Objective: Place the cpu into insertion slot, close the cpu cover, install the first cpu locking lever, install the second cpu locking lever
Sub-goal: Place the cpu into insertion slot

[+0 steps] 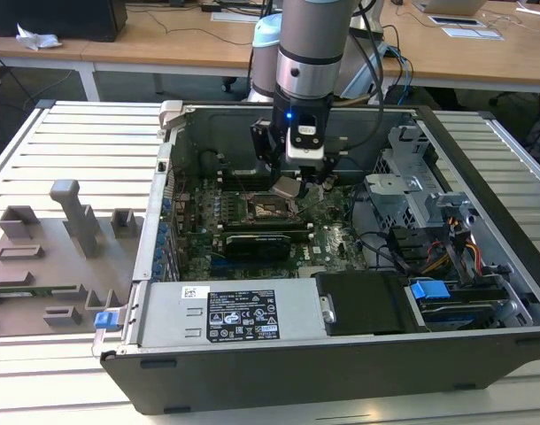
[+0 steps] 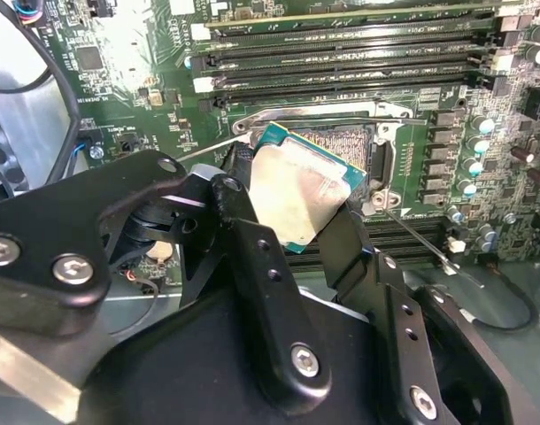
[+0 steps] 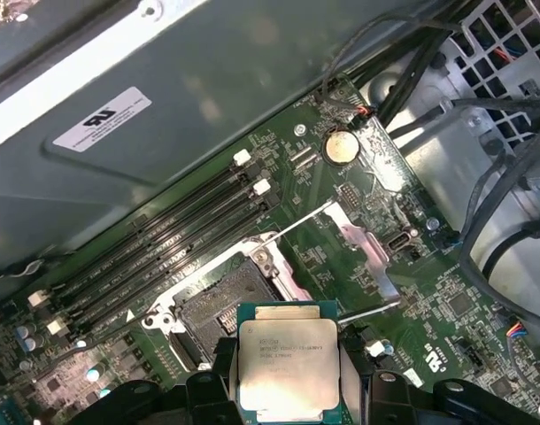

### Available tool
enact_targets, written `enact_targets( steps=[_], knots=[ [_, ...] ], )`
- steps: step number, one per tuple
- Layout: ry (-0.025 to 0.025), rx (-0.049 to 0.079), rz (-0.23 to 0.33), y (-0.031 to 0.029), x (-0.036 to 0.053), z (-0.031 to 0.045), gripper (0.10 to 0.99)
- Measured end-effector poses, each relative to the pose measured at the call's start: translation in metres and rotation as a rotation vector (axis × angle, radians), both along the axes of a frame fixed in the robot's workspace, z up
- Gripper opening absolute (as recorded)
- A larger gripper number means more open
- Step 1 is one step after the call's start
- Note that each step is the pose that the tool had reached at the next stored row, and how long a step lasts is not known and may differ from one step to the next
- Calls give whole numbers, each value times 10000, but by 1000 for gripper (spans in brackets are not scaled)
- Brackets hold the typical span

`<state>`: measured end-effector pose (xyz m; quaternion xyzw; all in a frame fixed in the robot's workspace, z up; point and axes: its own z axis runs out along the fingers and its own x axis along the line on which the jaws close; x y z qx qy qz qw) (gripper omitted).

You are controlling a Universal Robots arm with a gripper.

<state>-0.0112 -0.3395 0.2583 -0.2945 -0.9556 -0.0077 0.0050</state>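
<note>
In the exterior view the gripper (image 1: 290, 182) hangs inside the open case (image 1: 279, 372), jaws clamped on the cpu (image 1: 288, 187), which tilts just above the socket (image 1: 272, 210) near the middle of the motherboard (image 1: 336, 243). In the second wrist view two fingers (image 2: 237, 199) pinch the cpu (image 2: 301, 199) by opposite edges over the bare socket (image 2: 336, 142). In the first wrist view the cpu (image 3: 288, 367) shows face-up just beside the socket (image 3: 221, 305)
</note>
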Motion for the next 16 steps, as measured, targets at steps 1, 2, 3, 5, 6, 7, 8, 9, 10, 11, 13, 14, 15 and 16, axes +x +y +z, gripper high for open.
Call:
enact_targets(
  steps=[1, 2, 3, 5, 6, 7, 8, 9, 10, 11, 13, 14, 15, 16],
  knots=[
    [0, 0, -45, 0, 0, 0, 545],
    [0, -1, -92, 0, 0, 0, 545],
    [0, -1, -126, 0, 0, -1, 545],
    [0, -1, -238, 0, 0, -1, 545],
    [0, -1, -270, 0, 0, -1, 545],
    [0, -1, -338, 0, 0, -1, 545],
    [0, -1, -384, 0, 0, -1, 545],
    [0, -2, -433, 0, 0, -1, 545],
    [0, -2, -458, 0, 0, -1, 545],
    [0, -3, -481, 0, 0, -1, 545],
    [0, -5, -560, 0, 1, -1, 545],
    [0, -8, -617, 0, 1, 0, 545],
    [0, -10, -651, 0, 1, -1, 545],
    [0, -13, -706, 0, 1, -1, 545]
  ],
)
